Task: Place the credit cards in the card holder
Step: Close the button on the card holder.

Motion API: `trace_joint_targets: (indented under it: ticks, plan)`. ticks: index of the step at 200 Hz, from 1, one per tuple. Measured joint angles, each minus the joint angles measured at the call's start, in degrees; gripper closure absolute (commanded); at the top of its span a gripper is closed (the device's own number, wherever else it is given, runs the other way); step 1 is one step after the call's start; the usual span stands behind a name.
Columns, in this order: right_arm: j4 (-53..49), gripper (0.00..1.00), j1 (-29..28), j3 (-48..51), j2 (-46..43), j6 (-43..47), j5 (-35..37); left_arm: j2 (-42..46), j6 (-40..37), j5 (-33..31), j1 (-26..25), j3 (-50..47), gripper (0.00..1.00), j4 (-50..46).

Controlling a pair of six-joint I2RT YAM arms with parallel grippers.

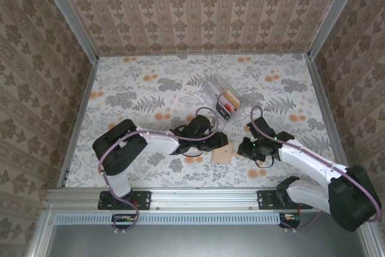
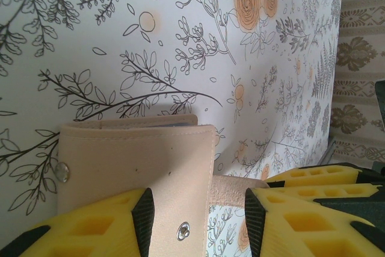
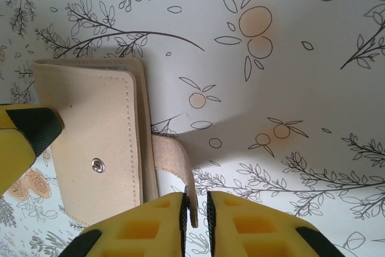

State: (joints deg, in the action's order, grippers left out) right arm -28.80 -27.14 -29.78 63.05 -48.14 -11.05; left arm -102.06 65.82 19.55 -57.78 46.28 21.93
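The clear card holder (image 1: 218, 95) stands at the back middle of the table, with a red card (image 1: 223, 106) and an orange card (image 1: 232, 100) in it. A tan folded wallet (image 1: 222, 152) (image 2: 132, 161) (image 3: 96, 142) lies near the front between both grippers. My left gripper (image 1: 212, 144) (image 2: 198, 215) is open, its left finger over the wallet's snap flap and its right finger well off the edge. My right gripper (image 1: 243, 148) (image 3: 195, 215) has its jaws almost together around the wallet's curled strap (image 3: 174, 161) (image 2: 237, 189), which rests against the left pad.
The table's floral cloth (image 1: 144, 88) runs to patterned walls at the back and on both sides. A metal rail (image 1: 192, 197) with the arm bases runs along the near edge. Cables loop over both arms.
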Motion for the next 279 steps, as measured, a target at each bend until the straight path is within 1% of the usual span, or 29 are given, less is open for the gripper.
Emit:
trace_joint_targets:
  ticks: [16, 74, 84, 105, 140, 168, 205, 232, 279]
  plan:
    - [-0.04, 0.85, 0.0, 0.0, -0.15, 0.04, -0.15, 0.0, 0.0, 0.0, -0.02, 0.0, 0.53, 0.0]
    - [-0.72, 0.89, 0.0, 0.02, -1.05, 0.22, -0.2, 0.0, 0.0, -0.02, -0.04, 0.0, 0.53, 0.0]
    - [-1.07, 0.93, 0.0, 0.02, -1.2, 0.26, -0.2, 0.0, 0.0, -0.02, -0.07, 0.0, 0.53, 0.0]
    - [-1.22, 0.96, 0.0, 0.07, -1.51, 0.46, -0.48, 0.0, 0.0, -0.02, -0.11, 0.0, 0.53, 0.0]
    - [-0.96, 0.98, 0.0, 0.09, -1.62, 1.81, -2.27, 0.22, -0.5, -0.17, -0.37, 0.04, 0.49, -0.31]
    - [-0.81, 1.0, 0.02, 0.07, -2.1, 4.26, -2.95, 2.69, -2.78, -1.53, -0.55, 0.15, 0.44, -4.2]
    - [-0.5, 1.0, 0.66, 0.07, -2.6, 9.46, -3.91, 9.55, -6.97, -5.07, -0.68, 0.55, 0.39, -11.56]
    - [0.15, 1.0, 1.29, -0.17, -2.58, 13.31, -5.35, 12.15, -8.7, -6.97, -0.24, 0.52, 0.4, -14.82]
    - [0.31, 1.0, 1.51, -1.99, -1.46, 17.57, -7.85, 10.75, -10.4, -7.3, 0.5, -0.02, 0.44, -18.18]
